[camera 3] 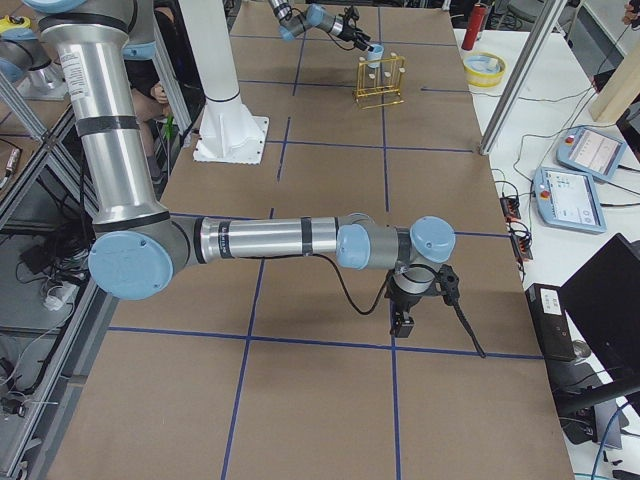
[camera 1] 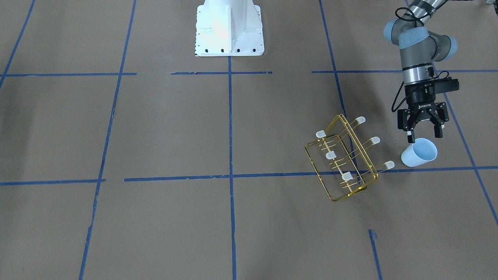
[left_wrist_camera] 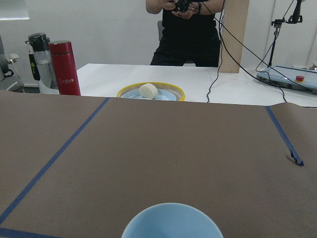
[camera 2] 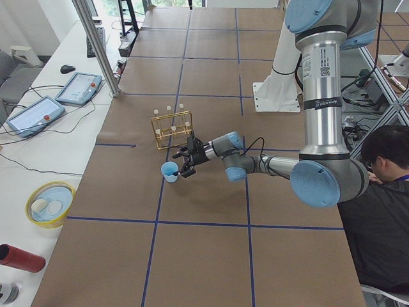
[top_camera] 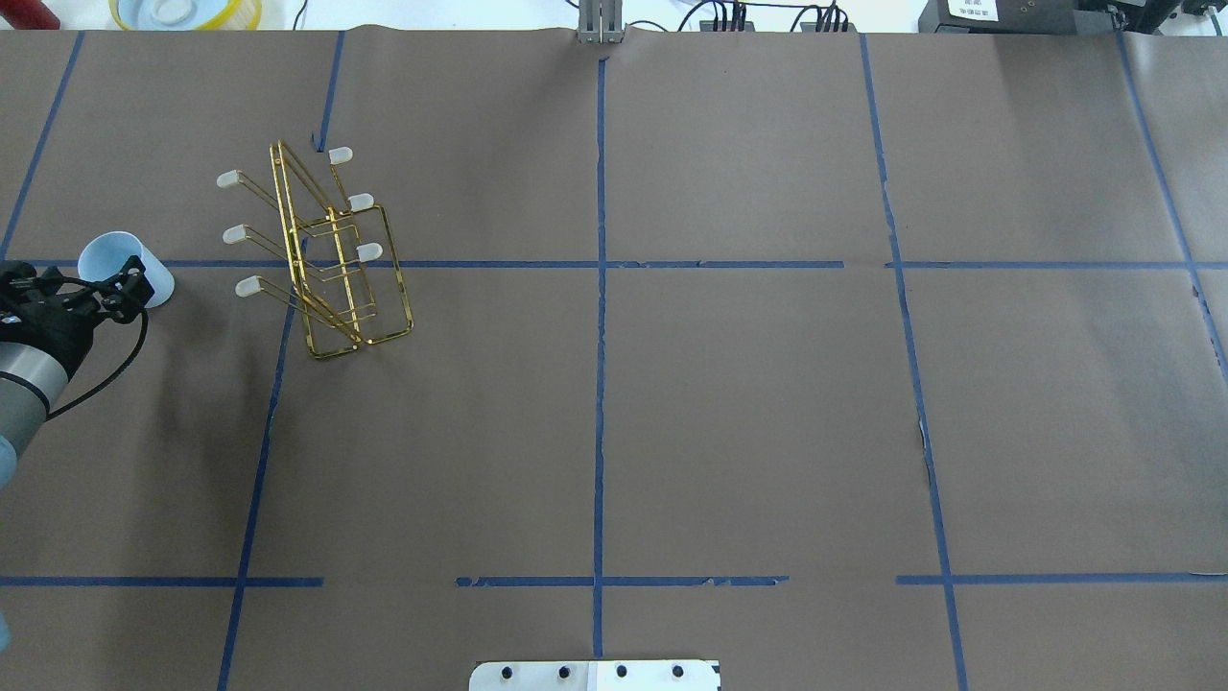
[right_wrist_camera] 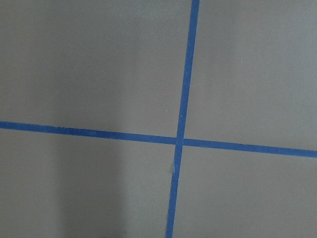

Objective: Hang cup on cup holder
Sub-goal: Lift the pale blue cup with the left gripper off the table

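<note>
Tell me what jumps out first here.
The gold wire cup holder stands with all six capped prongs bare. Right beside it, the left gripper has its fingers spread at the rim of the pale blue cup. The right gripper hangs far off over blue-taped paper.

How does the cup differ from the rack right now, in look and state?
The cup is a solid, pale blue tumbler; the rack is open gold wire with white-capped prongs. The cup is much smaller than the rack. The open left gripper is at the cup's rim, while nothing is on the rack. Both stand on the table, apart, and no prong carries the cup.
</note>
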### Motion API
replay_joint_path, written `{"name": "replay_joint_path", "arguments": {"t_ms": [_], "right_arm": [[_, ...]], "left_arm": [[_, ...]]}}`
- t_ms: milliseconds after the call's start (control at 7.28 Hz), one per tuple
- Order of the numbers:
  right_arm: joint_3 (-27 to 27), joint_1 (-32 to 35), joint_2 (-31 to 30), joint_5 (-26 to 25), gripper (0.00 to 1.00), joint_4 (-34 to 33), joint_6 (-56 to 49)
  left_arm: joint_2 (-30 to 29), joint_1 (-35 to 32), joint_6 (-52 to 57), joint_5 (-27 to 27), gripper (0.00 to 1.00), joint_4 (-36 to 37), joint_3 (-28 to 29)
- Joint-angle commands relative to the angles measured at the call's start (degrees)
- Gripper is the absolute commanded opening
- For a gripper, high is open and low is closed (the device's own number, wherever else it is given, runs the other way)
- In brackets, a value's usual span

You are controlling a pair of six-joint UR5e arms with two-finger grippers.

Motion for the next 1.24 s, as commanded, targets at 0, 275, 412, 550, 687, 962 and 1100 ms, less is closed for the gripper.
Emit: {"name": "replay_joint_path", "arguments": {"t_ms": [0,275,412,550,687,962,1100], "right_arm": [[0.0,0.0,0.0,0.0,1.0,0.0,0.0],[0.0,0.0,0.0,0.0,1.0,0.0,0.0],[0.0,0.0,0.0,0.0,1.0,0.0,0.0],[0.0,0.0,0.0,0.0,1.0,0.0,0.0],[0.0,0.0,0.0,0.0,1.0,0.0,0.0],[0.0,0.0,0.0,0.0,1.0,0.0,0.0],[0.0,0.0,0.0,0.0,1.0,0.0,0.0]], "left_arm": [[-1.34,0.75,0.0,1.66,1.0,-0.81,2.73],[-1.7,1.02,0.0,1.84,1.0,-0.63,3.26],[-1.87,1.28,0.0,1.84,1.0,-0.63,3.87],[-3.09,1.37,0.0,1.84,1.0,-0.72,5.62],[-3.97,1.46,0.0,2.1,1.0,-0.72,6.68],[-4.6,1.81,0.09,2.02,1.0,-0.81,8.01],[-4.86,2.25,0.09,2.02,1.0,-0.81,8.97]]}}
